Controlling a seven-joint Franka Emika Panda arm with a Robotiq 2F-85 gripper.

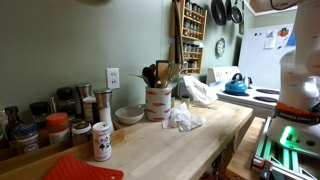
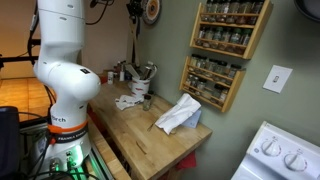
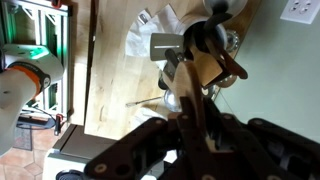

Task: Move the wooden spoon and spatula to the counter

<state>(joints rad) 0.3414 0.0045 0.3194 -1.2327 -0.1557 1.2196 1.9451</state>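
Observation:
In the wrist view my gripper point(image 3: 196, 140) is shut on the pale wooden handle of the wooden spoon point(image 3: 206, 68), held above the cream crock point(image 1: 157, 101). The spoon's light head sits among dark utensil heads. A dark head that may be the spatula point(image 1: 150, 73) stands in the crock; I cannot tell it from the other utensils. The butcher-block counter point(image 1: 212, 135) shows in both exterior views point(image 2: 140, 138) and under the gripper in the wrist view point(image 3: 110, 70). The gripper itself is out of frame in the first exterior view, where only the arm point(image 2: 62, 70) shows; it shows at the top edge of the second.
A crumpled white cloth point(image 1: 183, 118) lies in front of the crock and another point(image 2: 178, 115) lies further along. Spice jars point(image 1: 60, 125) and a red mat point(image 1: 80, 168) are at one end. A blue kettle point(image 1: 236, 85) sits on the white stove point(image 2: 280, 155). Spice racks point(image 2: 225, 40) hang on the wall.

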